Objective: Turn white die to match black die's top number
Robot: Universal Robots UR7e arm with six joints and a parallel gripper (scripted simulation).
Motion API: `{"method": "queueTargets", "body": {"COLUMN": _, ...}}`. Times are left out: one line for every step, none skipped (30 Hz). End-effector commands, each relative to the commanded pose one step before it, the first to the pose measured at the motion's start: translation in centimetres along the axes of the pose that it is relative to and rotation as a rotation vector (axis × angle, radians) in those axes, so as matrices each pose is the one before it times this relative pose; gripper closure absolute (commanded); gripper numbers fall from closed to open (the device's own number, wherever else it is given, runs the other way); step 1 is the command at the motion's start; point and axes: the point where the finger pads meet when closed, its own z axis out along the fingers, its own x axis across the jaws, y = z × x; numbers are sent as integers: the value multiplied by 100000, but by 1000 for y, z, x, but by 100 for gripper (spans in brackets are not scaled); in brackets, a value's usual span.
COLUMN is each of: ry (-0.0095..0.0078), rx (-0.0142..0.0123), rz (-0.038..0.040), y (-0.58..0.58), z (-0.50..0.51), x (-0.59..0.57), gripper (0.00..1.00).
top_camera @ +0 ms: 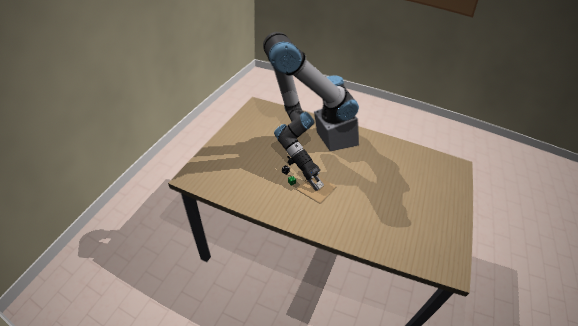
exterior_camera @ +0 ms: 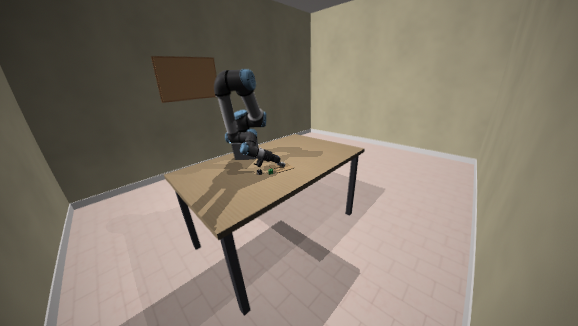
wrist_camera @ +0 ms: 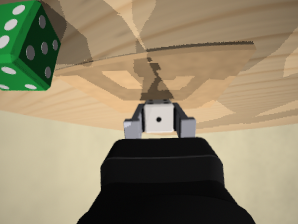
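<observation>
Pale stone-coloured walls, pinkish floor tiles, and here's the wooden tabletop (top_camera: 430,200) (exterior_camera: 210,200) with the arm's long shadows thrown across it. The grey-and-blue arm (top_camera: 320,82) (exterior_camera: 226,115) reaches down from its grey pedestal (top_camera: 345,137), wrist well tilted, and look at the jaws: part-way open, just the width of the white die (top_camera: 320,184) (wrist_camera: 159,126), and they've got it! Dark pads close on both sides of it, grey fingers flanking, and a face with a single pip looks straight at the wrist view. The die is over the thin tan mat (top_camera: 322,196) (wrist_camera: 215,62); whether its lower edge touches down, I can't tell. Over to the side, just off the mat's corner, sits the green die (top_camera: 292,180) (exterior_camera: 270,171) (wrist_camera: 32,50), five pips on its shaded side in the wrist view. Near it is the black die (top_camera: 285,169) (exterior_camera: 259,172), on the tabletop, its pips too small to read from here. Back on the wall, a brown board (top_camera: 447,5) (exterior_camera: 185,79) looks on over the whole affair.
</observation>
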Motion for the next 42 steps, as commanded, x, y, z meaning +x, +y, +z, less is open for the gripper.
{"method": "queueTargets", "body": {"ry": -45, "rx": 3, "rz": -67, "y": 19, "z": -9, "x": -21, "gripper": 43}}
{"method": "queueTargets", "body": {"ry": 0, "rx": 0, "rz": 0, "y": 0, "z": 0, "x": 0, "gripper": 43}}
{"method": "queueTargets", "body": {"ry": 0, "rx": 0, "rz": 0, "y": 0, "z": 0, "x": 0, "gripper": 43}}
{"method": "queueTargets", "body": {"ry": 0, "rx": 0, "rz": 0, "y": 0, "z": 0, "x": 0, "gripper": 37}}
{"method": "queueTargets", "body": {"ry": 0, "rx": 0, "rz": 0, "y": 0, "z": 0, "x": 0, "gripper": 37}}
{"method": "queueTargets", "body": {"ry": 0, "rx": 0, "rz": 0, "y": 0, "z": 0, "x": 0, "gripper": 37}}
{"method": "queueTargets", "body": {"ry": 0, "rx": 0, "rz": 0, "y": 0, "z": 0, "x": 0, "gripper": 31}}
{"method": "queueTargets", "body": {"ry": 0, "rx": 0, "rz": 0, "y": 0, "z": 0, "x": 0, "gripper": 31}}
{"method": "queueTargets", "body": {"ry": 0, "rx": 0, "rz": 0, "y": 0, "z": 0, "x": 0, "gripper": 31}}
{"method": "queueTargets", "body": {"ry": 0, "rx": 0, "rz": 0, "y": 0, "z": 0, "x": 0, "gripper": 31}}
{"method": "queueTargets", "body": {"ry": 0, "rx": 0, "rz": 0, "y": 0, "z": 0, "x": 0, "gripper": 31}}
{"method": "queueTargets", "body": {"ry": 0, "rx": 0, "rz": 0, "y": 0, "z": 0, "x": 0, "gripper": 25}}
{"method": "queueTargets", "body": {"ry": 0, "rx": 0, "rz": 0, "y": 0, "z": 0, "x": 0, "gripper": 25}}
{"method": "queueTargets", "body": {"ry": 0, "rx": 0, "rz": 0, "y": 0, "z": 0, "x": 0, "gripper": 25}}
{"method": "queueTargets", "body": {"ry": 0, "rx": 0, "rz": 0, "y": 0, "z": 0, "x": 0, "gripper": 19}}
{"method": "queueTargets", "body": {"ry": 0, "rx": 0, "rz": 0, "y": 0, "z": 0, "x": 0, "gripper": 19}}
{"method": "queueTargets", "body": {"ry": 0, "rx": 0, "rz": 0, "y": 0, "z": 0, "x": 0, "gripper": 19}}
{"method": "queueTargets", "body": {"ry": 0, "rx": 0, "rz": 0, "y": 0, "z": 0, "x": 0, "gripper": 13}}
{"method": "queueTargets", "body": {"ry": 0, "rx": 0, "rz": 0, "y": 0, "z": 0, "x": 0, "gripper": 13}}
{"method": "queueTargets", "body": {"ry": 0, "rx": 0, "rz": 0, "y": 0, "z": 0, "x": 0, "gripper": 13}}
{"method": "queueTargets", "body": {"ry": 0, "rx": 0, "rz": 0, "y": 0, "z": 0, "x": 0, "gripper": 13}}
{"method": "queueTargets", "body": {"ry": 0, "rx": 0, "rz": 0, "y": 0, "z": 0, "x": 0, "gripper": 13}}
{"method": "queueTargets", "body": {"ry": 0, "rx": 0, "rz": 0, "y": 0, "z": 0, "x": 0, "gripper": 13}}
{"method": "queueTargets", "body": {"ry": 0, "rx": 0, "rz": 0, "y": 0, "z": 0, "x": 0, "gripper": 13}}
{"method": "queueTargets", "body": {"ry": 0, "rx": 0, "rz": 0, "y": 0, "z": 0, "x": 0, "gripper": 13}}
{"method": "queueTargets", "body": {"ry": 0, "rx": 0, "rz": 0, "y": 0, "z": 0, "x": 0, "gripper": 13}}
{"method": "queueTargets", "body": {"ry": 0, "rx": 0, "rz": 0, "y": 0, "z": 0, "x": 0, "gripper": 13}}
{"method": "queueTargets", "body": {"ry": 0, "rx": 0, "rz": 0, "y": 0, "z": 0, "x": 0, "gripper": 13}}
{"method": "queueTargets", "body": {"ry": 0, "rx": 0, "rz": 0, "y": 0, "z": 0, "x": 0, "gripper": 13}}
{"method": "queueTargets", "body": {"ry": 0, "rx": 0, "rz": 0, "y": 0, "z": 0, "x": 0, "gripper": 13}}
{"method": "queueTargets", "body": {"ry": 0, "rx": 0, "rz": 0, "y": 0, "z": 0, "x": 0, "gripper": 13}}
{"method": "queueTargets", "body": {"ry": 0, "rx": 0, "rz": 0, "y": 0, "z": 0, "x": 0, "gripper": 13}}
{"method": "queueTargets", "body": {"ry": 0, "rx": 0, "rz": 0, "y": 0, "z": 0, "x": 0, "gripper": 13}}
{"method": "queueTargets", "body": {"ry": 0, "rx": 0, "rz": 0, "y": 0, "z": 0, "x": 0, "gripper": 13}}
{"method": "queueTargets", "body": {"ry": 0, "rx": 0, "rz": 0, "y": 0, "z": 0, "x": 0, "gripper": 13}}
{"method": "queueTargets", "body": {"ry": 0, "rx": 0, "rz": 0, "y": 0, "z": 0, "x": 0, "gripper": 13}}
{"method": "queueTargets", "body": {"ry": 0, "rx": 0, "rz": 0, "y": 0, "z": 0, "x": 0, "gripper": 13}}
{"method": "queueTargets", "body": {"ry": 0, "rx": 0, "rz": 0, "y": 0, "z": 0, "x": 0, "gripper": 13}}
{"method": "queueTargets", "body": {"ry": 0, "rx": 0, "rz": 0, "y": 0, "z": 0, "x": 0, "gripper": 13}}
{"method": "queueTargets", "body": {"ry": 0, "rx": 0, "rz": 0, "y": 0, "z": 0, "x": 0, "gripper": 13}}
{"method": "queueTargets", "body": {"ry": 0, "rx": 0, "rz": 0, "y": 0, "z": 0, "x": 0, "gripper": 13}}
{"method": "queueTargets", "body": {"ry": 0, "rx": 0, "rz": 0, "y": 0, "z": 0, "x": 0, "gripper": 13}}
